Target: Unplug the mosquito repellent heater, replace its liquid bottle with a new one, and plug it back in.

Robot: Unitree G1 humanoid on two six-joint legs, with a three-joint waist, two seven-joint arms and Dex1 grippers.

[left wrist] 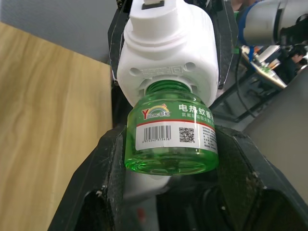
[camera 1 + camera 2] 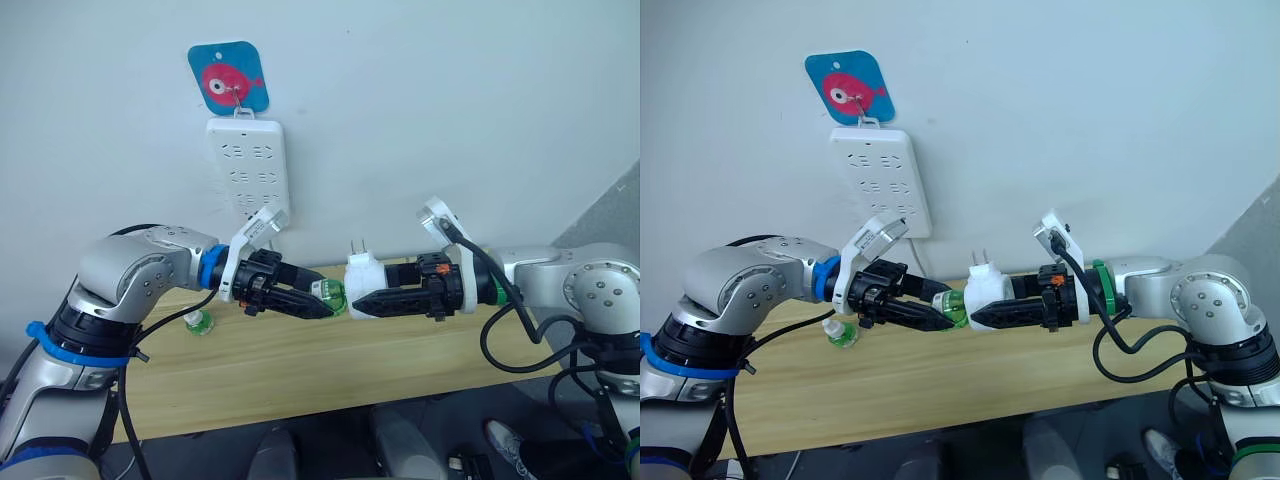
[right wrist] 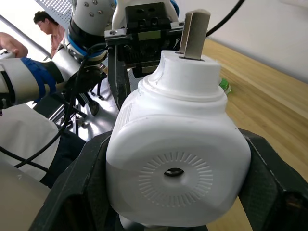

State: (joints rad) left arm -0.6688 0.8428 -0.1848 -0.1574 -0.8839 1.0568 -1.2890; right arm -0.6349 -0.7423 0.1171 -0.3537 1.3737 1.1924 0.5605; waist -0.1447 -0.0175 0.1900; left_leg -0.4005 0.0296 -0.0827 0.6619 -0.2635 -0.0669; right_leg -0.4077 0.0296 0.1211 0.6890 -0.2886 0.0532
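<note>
Gripping heater (image 2: 362, 285), right claw (image 2: 362, 302) faces left claw's (image 2: 322, 305) bottle (image 2: 333, 296)

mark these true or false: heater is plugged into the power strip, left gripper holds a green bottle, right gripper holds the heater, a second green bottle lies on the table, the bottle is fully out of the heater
1. The heater is plugged into the power strip. False: the mosquito repellent heater is held in the air above the table, its prongs bare, and the power strip hangs on the wall.
2. The left gripper holds a green bottle. True: the left gripper is shut on the liquid bottle.
3. The right gripper holds the heater. True: the right gripper clamps its white body.
4. A second green bottle is on the table. True: the new one sits on the wooden table.
5. The bottle is fully out of the heater. False: its neck is inside the heater's socket.
</note>
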